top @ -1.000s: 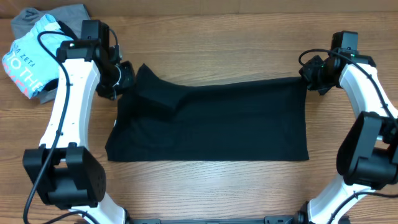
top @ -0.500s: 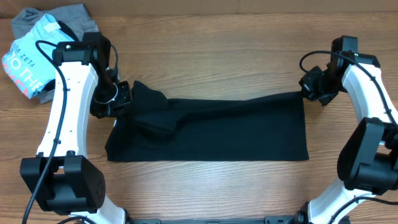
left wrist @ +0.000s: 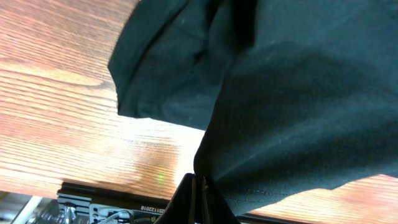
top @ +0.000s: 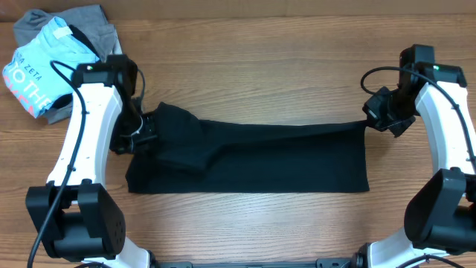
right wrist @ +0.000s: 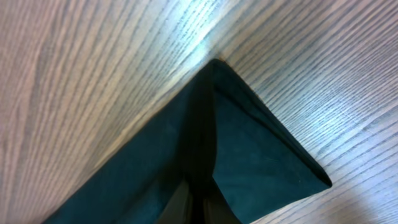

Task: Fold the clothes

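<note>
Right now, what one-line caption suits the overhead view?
Left gripper and right gripper pinch far corners of the black T-shirt, half folded on the wooden table.

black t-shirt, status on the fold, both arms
Left tool shut on black T-shirt, far-left edge; right tool shut on far-right corner. Far edge raised, fold not yet laid down. Light blue shirt and grey garment apart, far left; nothing in the way.

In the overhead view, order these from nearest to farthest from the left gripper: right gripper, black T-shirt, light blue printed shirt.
1. Black T-shirt, in the left gripper.
2. Light blue printed shirt, top-left corner.
3. Right gripper, far right.
</note>
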You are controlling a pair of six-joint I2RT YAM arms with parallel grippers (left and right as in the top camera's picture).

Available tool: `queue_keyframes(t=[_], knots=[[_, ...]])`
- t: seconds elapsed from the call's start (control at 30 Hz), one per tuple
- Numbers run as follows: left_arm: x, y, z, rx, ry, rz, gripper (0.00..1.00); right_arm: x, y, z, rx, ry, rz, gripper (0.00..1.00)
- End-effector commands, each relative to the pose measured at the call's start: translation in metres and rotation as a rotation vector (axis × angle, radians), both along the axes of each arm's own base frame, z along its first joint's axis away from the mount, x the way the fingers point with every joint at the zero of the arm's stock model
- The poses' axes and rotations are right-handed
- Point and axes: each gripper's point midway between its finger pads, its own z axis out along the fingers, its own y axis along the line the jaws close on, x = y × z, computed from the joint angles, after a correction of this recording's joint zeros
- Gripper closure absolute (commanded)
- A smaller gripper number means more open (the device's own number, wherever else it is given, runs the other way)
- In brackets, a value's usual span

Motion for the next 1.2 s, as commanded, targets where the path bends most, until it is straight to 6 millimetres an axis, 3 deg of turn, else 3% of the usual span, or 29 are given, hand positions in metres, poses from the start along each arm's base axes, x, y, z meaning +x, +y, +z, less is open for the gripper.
queue_keyframes(t=[0.0,0.27,0.97,1.0,1.07,1.13,1.17], knots=[[-0.012,0.002,-0.009,0.020,0.021,0.011,0.96,-0.009,-0.004,-0.006,-0.037,0.019,0.007,0.96],[-0.022,-0.001,-0.031,0.003,0.053,0.013,0.96,-0.029,0.000,-0.044,-0.026,0.079,0.010,0.96],[-0.072,-0.024,-0.065,-0.072,0.217,0.010,0.96,-0.037,-0.002,-0.047,-0.042,0.107,0.010,0.96],[-0.074,-0.025,-0.066,-0.071,0.222,0.009,0.95,-0.037,-0.002,-0.047,-0.042,0.107,0.011,0.93],[-0.076,-0.025,-0.067,-0.071,0.228,0.007,0.82,-0.037,-0.002,-0.047,-0.041,0.109,0.016,0.68],[-0.076,-0.025,-0.067,-0.070,0.230,0.005,0.72,-0.038,-0.001,-0.047,-0.038,0.107,0.048,0.35],[-0.076,-0.025,-0.067,-0.070,0.229,0.005,0.72,-0.038,-0.001,-0.047,-0.039,0.105,0.062,0.18]])
